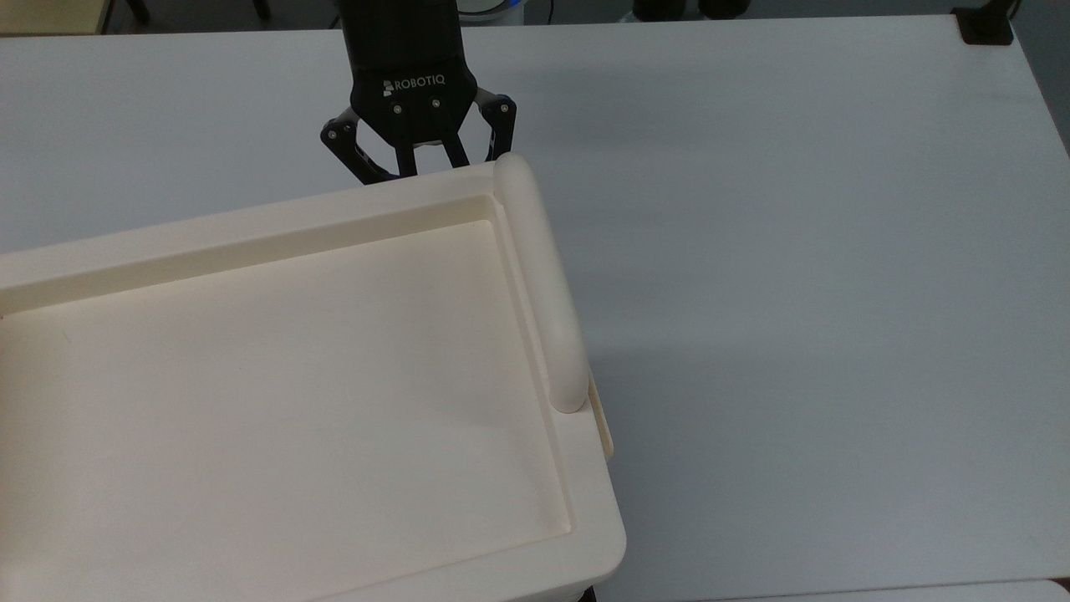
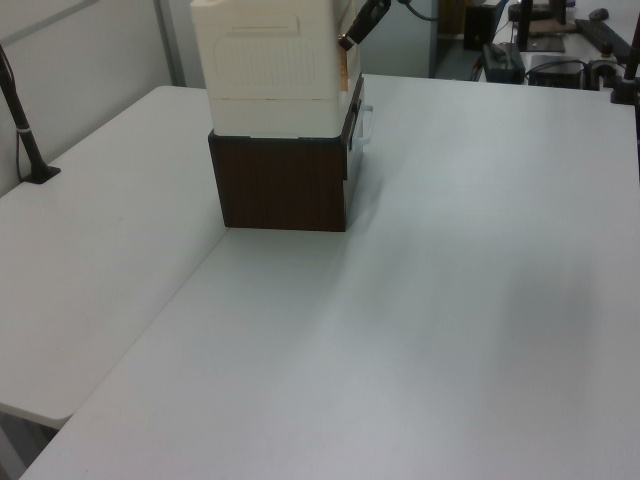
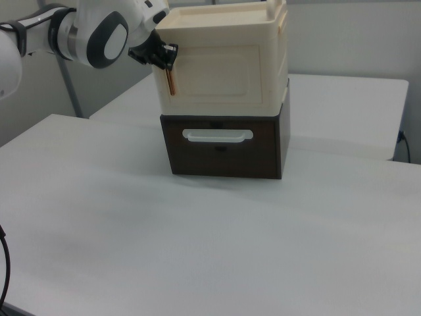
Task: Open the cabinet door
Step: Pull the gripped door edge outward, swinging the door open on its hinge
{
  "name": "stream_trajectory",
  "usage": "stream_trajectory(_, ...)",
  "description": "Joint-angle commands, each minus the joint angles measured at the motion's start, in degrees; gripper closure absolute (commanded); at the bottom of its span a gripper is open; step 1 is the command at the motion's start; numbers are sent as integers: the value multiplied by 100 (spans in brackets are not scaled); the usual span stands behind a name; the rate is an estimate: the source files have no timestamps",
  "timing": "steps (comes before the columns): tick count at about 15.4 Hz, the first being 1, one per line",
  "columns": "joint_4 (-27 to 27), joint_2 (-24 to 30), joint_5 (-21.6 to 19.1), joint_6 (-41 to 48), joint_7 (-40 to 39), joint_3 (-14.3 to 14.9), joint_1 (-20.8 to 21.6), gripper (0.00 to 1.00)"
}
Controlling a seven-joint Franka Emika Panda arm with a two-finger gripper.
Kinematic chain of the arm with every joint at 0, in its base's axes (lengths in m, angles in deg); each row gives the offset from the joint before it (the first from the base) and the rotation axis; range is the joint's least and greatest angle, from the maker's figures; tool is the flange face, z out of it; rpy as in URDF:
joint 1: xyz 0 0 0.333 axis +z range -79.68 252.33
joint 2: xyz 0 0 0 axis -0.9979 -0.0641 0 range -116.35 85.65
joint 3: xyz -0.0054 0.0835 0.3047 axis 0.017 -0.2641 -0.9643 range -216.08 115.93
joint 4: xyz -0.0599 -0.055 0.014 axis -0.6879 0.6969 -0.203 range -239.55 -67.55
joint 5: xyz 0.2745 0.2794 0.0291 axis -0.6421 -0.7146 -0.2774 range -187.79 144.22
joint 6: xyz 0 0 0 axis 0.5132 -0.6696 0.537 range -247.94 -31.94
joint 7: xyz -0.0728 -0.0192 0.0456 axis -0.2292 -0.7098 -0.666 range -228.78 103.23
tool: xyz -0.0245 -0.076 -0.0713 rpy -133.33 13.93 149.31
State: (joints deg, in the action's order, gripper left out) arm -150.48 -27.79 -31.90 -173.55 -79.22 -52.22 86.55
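The cream cabinet (image 1: 251, 219) has a recessed tray-like top and a thick bar handle (image 1: 539, 276) along the top view's right edge. It stands on a dark brown drawer box (image 3: 223, 148). The cabinet door (image 3: 223, 76) is the flat panelled face towards the right view. A thin reddish-orange strip (image 3: 171, 82) runs down its left edge. My gripper (image 3: 164, 58) is at that edge's upper corner, right against the cabinet. In the top view my gripper (image 1: 430, 163) reaches down behind the cabinet's far rim beside the handle's end, its tips hidden. In the left view my gripper (image 2: 350, 40) is at the cabinet's (image 2: 265, 60) near right corner.
The brown box has a white drawer handle (image 3: 217, 135) on its front. The white table (image 1: 794, 251) stretches wide to the top view's right. A black post (image 2: 25, 130) stands at the left view's left edge, and a black clamp (image 1: 986, 25) sits at the top view's far right corner.
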Motion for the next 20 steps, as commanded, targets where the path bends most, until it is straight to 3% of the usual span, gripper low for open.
stream_trajectory(1, 28, 39, -52, -54, 9, -58, -75, 100)
stream_trajectory(4, -280, 320, -70, 488, 1, -58, -198, 100)
stream_trajectory(10, -342, 760, -70, 1895, -517, 29, -549, 100)
stream_trajectory(16, -342, 831, -70, 2677, -807, 170, -1032, 100)
stream_trajectory(17, -342, 874, -78, 2836, -921, 170, -1190, 96)
stream_trajectory(19, -342, 936, -70, 3196, -1088, 188, -1454, 71)
stream_trajectory(20, -342, 1006, -70, 3389, -1194, 310, -1551, 65)
